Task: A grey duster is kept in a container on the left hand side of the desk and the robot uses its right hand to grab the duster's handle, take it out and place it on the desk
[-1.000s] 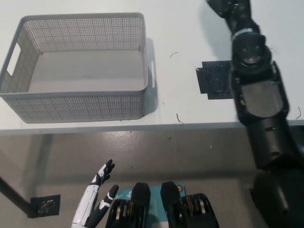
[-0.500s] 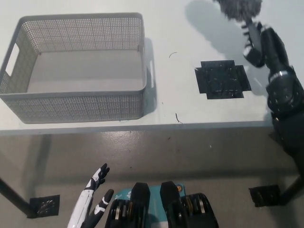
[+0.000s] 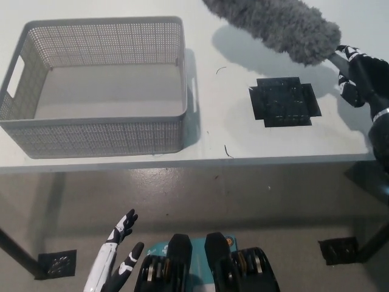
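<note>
— White tabletop (image 3: 121, 12) first, since it carries everything: what sits on it?

— On its left side, a grey perforated container (image 3: 100, 85) with cut-out handles, and nothing in it. To the right of it, well apart, a black taped patch (image 3: 284, 101) lies flat on the surface.

— And the grey duster (image 3: 276, 25)?

— Out of the container. Its fluffy head stretches across the upper middle of the head view, slanting down toward the right. From its shadow, I judge it to be held a little above the tabletop and not yet set down, though I cannot be sure.

— Who holds it?

— The black right hand (image 3: 357, 76), at the far right edge, with its fingers closed around the handle end where the fluff stops. The handle itself is only partly hidden inside that grasp.

— How would you expect it to behave?

— Light, I think. The head looks soft and yielding — it would squash rather than bear weight, and a grasp there would slip. The stiff handle is the only sound place to take hold, and it is long enough that the head will swing if the wrist turns quickly.

— The other hand?

— The white left hand (image 3: 118, 255) hangs low at the bottom left, below the tabletop edge, fingers apart and holding nothing.
</note>
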You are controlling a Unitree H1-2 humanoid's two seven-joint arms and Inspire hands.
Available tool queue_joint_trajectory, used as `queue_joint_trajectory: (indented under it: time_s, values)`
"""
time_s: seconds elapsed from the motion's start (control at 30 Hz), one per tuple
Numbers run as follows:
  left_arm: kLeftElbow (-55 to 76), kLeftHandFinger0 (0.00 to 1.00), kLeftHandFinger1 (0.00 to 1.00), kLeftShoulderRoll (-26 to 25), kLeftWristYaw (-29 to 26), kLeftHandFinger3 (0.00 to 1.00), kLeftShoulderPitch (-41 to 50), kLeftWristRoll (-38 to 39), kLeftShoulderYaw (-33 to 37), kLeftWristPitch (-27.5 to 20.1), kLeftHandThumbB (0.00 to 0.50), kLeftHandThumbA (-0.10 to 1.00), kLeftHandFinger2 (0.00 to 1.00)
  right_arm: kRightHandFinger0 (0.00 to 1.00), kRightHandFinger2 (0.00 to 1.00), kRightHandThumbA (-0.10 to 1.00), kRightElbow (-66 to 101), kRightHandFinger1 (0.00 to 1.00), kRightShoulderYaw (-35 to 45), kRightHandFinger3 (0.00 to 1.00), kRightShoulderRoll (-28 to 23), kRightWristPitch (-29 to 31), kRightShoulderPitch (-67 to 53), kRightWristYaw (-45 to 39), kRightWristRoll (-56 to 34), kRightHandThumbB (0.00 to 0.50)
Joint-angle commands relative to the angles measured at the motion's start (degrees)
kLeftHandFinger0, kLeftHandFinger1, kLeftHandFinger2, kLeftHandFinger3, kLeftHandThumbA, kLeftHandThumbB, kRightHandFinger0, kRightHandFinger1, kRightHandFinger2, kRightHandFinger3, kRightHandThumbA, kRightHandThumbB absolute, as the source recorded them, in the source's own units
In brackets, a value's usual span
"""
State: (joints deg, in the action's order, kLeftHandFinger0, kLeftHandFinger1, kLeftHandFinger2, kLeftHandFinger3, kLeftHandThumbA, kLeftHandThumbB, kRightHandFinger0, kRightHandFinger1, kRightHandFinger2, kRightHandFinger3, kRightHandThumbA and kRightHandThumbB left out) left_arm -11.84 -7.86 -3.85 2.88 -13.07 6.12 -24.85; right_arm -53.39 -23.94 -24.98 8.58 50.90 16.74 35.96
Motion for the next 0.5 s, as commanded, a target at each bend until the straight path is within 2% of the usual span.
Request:
queue_joint_trajectory:
  time_s: [0.0,0.07,0.1,0.13,0.17,0.2,0.23,0.3,0.4,0.47]
  values:
    - [2.2,1.0,1.0,-0.9,0.6,1.0,-0.2,0.2,-0.5,-1.6,0.097,0.9,1.0,0.0,0.92,-0.1,0.2,0.48,-2.2,0.86,-2.7,3.7,4.3,4.6,5.1,0.169]
    - [2.3,1.0,1.0,-0.9,0.8,1.0,-0.1,0.5,-0.4,-1.5,0.093,0.89,1.0,0.0,0.89,-0.1,-0.1,0.47,-3.2,0.83,-3.2,4.0,4.5,5.4,6.3,0.197]
    - [2.3,1.0,1.0,-0.9,1.0,1.0,-0.2,0.9,-0.5,-1.1,0.098,0.88,1.0,0.03,0.86,-0.1,0.6,0.49,-4.3,0.79,-3.7,2.2,4.5,5.3,8.1,0.209]
    - [2.4,1.0,1.0,-0.9,1.1,1.0,-0.2,0.9,-0.4,-0.9,0.1,0.88,1.0,0.05,0.74,-0.02,0.7,0.47,-4.9,0.69,-4.0,1.5,4.5,5.8,9.0,0.229]
    - [2.4,1.0,1.0,-1.0,1.1,1.0,-0.2,0.8,-0.4,-0.8,0.101,0.88,1.0,0.2,0.93,0.15,1.2,0.64,-5.2,0.85,-4.2,0.4,4.4,4.5,9.4,0.244]
    - [2.6,1.0,1.0,-1.0,1.2,1.0,-0.6,0.7,-0.5,-0.6,0.101,0.89,1.0,0.52,1.0,0.42,3.0,0.94,-5.7,1.0,-5.0,-1.5,4.8,-1.0,9.1,0.3]
    - [2.5,1.0,1.0,-1.1,1.2,1.0,-0.8,0.8,-0.5,-0.6,0.101,0.89,1.0,1.0,1.0,0.65,4.8,1.0,-5.6,1.0,-5.6,-2.6,4.9,-6.1,7.9,0.424]
    - [2.4,1.0,1.0,-1.1,1.2,1.0,-0.8,0.9,-0.6,-0.7,0.104,0.88,1.0,1.0,1.0,0.68,8.4,1.0,-5.0,1.0,-6.4,-5.7,5.0,-16.5,5.0,0.492]
    - [2.3,1.0,1.0,-1.0,1.1,1.0,-0.9,0.6,-0.7,-0.7,0.107,0.88,1.0,1.0,1.0,0.66,12.2,1.0,-4.1,1.0,-7.1,-12.1,6.4,-28.4,2.0,0.5]
    - [2.3,1.0,1.0,-1.0,1.0,1.0,-0.9,0.5,-0.7,-0.6,0.106,0.88,1.0,1.0,1.0,0.63,13.3,1.0,-3.4,1.0,-7.3,-13.5,6.6,-31.2,0.7,0.5]
